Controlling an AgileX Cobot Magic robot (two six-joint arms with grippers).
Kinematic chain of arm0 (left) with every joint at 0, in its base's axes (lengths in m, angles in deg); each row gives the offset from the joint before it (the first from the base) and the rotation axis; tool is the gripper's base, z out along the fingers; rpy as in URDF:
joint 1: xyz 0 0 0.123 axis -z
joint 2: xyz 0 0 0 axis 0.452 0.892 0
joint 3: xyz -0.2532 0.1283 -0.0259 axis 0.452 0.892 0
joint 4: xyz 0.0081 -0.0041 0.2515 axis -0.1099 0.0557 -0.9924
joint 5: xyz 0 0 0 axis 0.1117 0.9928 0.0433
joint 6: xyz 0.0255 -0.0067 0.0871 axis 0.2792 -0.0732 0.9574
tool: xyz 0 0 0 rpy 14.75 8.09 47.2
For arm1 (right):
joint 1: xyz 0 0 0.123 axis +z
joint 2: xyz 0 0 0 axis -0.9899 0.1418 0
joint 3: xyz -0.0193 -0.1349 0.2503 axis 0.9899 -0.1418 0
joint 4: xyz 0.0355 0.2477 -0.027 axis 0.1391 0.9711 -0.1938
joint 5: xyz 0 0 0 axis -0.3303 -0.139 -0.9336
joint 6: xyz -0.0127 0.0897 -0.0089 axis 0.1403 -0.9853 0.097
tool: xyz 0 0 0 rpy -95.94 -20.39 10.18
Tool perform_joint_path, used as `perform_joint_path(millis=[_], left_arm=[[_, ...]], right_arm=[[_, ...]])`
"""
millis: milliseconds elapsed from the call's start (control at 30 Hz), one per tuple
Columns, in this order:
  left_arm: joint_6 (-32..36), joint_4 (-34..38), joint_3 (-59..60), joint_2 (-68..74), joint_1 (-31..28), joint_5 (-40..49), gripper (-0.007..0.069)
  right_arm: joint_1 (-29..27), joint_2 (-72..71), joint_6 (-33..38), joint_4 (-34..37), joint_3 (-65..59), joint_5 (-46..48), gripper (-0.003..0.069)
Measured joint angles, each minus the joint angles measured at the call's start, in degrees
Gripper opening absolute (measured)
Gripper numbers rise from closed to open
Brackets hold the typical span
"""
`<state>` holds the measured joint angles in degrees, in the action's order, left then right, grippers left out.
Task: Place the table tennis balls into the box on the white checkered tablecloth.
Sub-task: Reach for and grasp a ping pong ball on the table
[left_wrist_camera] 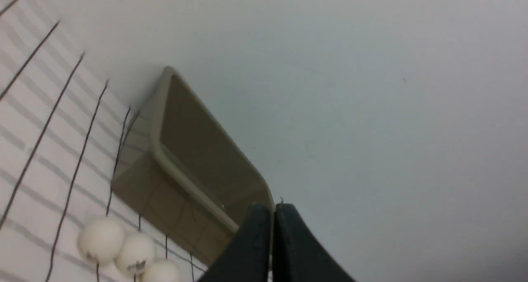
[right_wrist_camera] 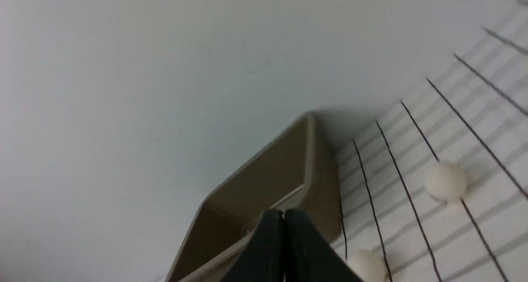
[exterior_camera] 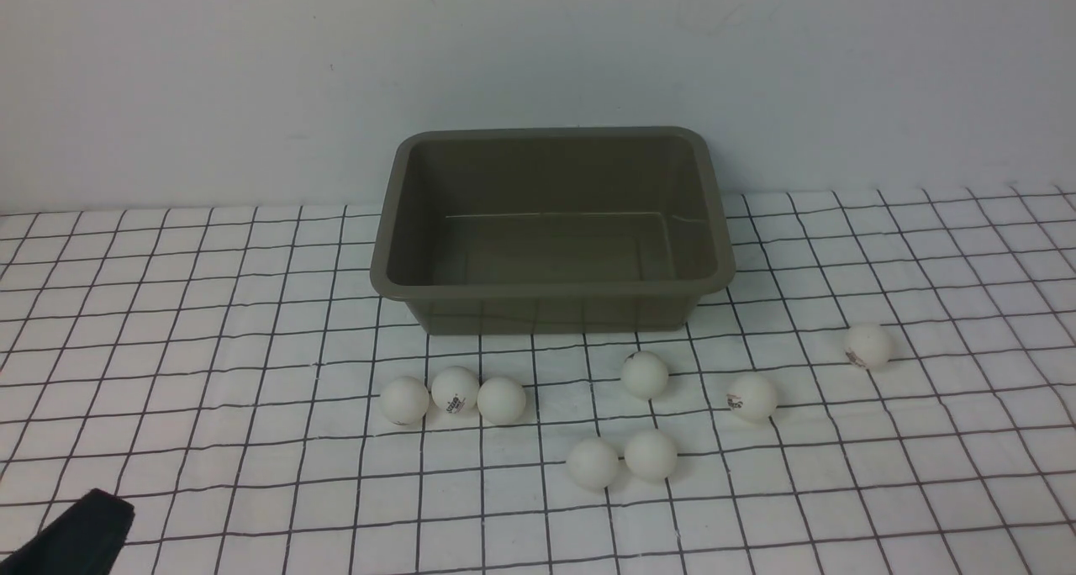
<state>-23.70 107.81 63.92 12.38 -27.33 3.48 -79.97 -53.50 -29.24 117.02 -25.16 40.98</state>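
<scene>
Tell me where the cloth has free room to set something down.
Bare cloth lies left of the box, right of it, and on the near side of the balls. Crowded: the strip before the box, where eight balls lie.

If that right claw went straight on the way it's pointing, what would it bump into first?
Most likely the box: the shut right gripper aims into its open inside. Depth is unclear, so it might clear the rim and hit the wall behind.
</scene>
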Motion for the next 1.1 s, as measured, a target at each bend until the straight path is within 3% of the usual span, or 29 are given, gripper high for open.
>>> perform_joint_path(millis=[133,233,333,433,500,633,733,933,1100], left_arm=[[21.33,0.0,-8.61,4.63,0.0,5.7,-0.0004],[31.03,-1.55,-15.01,14.36,0.0,8.87,-0.0004],[34.16,-7.14,-20.45,25.61,0.0,12.66,-0.0004],[32.79,-17.44,-26.69,36.78,0.0,16.68,-0.0004],[28.58,-28.16,-31.27,44.36,0.0,18.69,-0.0004],[15.87,-45.15,-36.36,55.62,0.0,20.71,-0.0004],[7.15,-55.56,-39.37,63.23,0.0,23.4,-0.0004],[4.54,-61.05,-40.98,68.62,0.0,24.21,-0.0002],[4.54,-61.05,-41.05,68.62,0.0,24.21,-0.0001]], right_arm=[[0.0,9.8,10.84,-1.02,9.25,9.9,-0.0019],[0.0,20.13,13.94,-3.7,15.68,15.74,-0.0019],[0.0,32.97,14.56,-11.93,22.96,20.35,-0.0019],[0.0,45.0,10.34,-23.35,30.23,23.26,-0.0017],[0.0,52.21,5.17,-30.38,34.16,24.03,-0.0015],[0.05,64.18,-3.18,-38.52,39.46,25.42,-0.0016],[0.05,71.73,-4.89,-39.93,42.9,26.03,-0.0013],[0.05,84.14,-2.81,-39.24,50.57,26.41,0.002],[0.05,92.49,-0.13,-35.37,58.11,27.77,0.0156]])
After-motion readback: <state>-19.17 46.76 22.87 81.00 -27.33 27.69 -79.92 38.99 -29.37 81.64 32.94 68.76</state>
